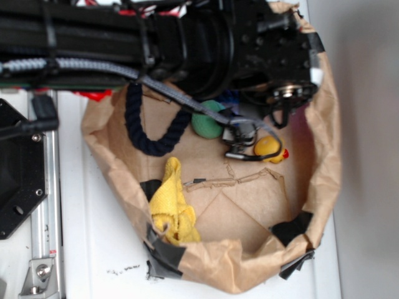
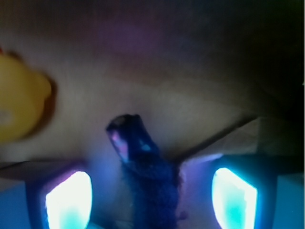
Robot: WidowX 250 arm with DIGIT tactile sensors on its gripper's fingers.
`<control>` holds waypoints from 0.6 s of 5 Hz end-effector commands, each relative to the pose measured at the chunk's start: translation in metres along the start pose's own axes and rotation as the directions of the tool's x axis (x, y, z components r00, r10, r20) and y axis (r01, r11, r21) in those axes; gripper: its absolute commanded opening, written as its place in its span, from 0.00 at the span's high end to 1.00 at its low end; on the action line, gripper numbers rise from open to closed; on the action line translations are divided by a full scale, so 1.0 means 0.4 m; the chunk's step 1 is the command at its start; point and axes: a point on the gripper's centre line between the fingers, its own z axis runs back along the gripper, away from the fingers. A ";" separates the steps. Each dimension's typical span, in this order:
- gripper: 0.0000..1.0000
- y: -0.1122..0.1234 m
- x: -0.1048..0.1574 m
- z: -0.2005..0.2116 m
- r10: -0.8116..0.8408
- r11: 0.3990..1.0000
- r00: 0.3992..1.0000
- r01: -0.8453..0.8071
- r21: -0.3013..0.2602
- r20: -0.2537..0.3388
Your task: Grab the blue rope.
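The blue rope [image 1: 153, 140] is a thick dark navy cord lying in a U-curve on the brown paper floor at the back left; its far part runs under the arm and is hidden. In the wrist view one rope end [image 2: 147, 176], with a shiny bound tip, lies between the two glowing pads [image 2: 69, 200], with a gap to each pad. My gripper [image 2: 151, 193] is open and straddles that end. In the exterior view the gripper [image 1: 240, 142] hangs low between a green ball and a yellow duck.
A green ball [image 1: 207, 124] and a yellow rubber duck [image 1: 269, 149] flank the gripper; the duck [image 2: 19, 109] also shows at the wrist view's left. A yellow cloth [image 1: 174, 205] lies front left. The crumpled paper wall [image 1: 218, 265] rings everything.
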 end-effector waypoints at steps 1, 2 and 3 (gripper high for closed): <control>1.00 0.020 -0.003 0.024 0.023 1.000 1.000 -0.023 0.021 0.016; 1.00 0.022 -0.007 0.020 0.036 0.999 0.999 -0.036 0.011 0.024; 1.00 0.020 -0.008 0.019 0.039 0.999 0.999 -0.039 0.000 0.029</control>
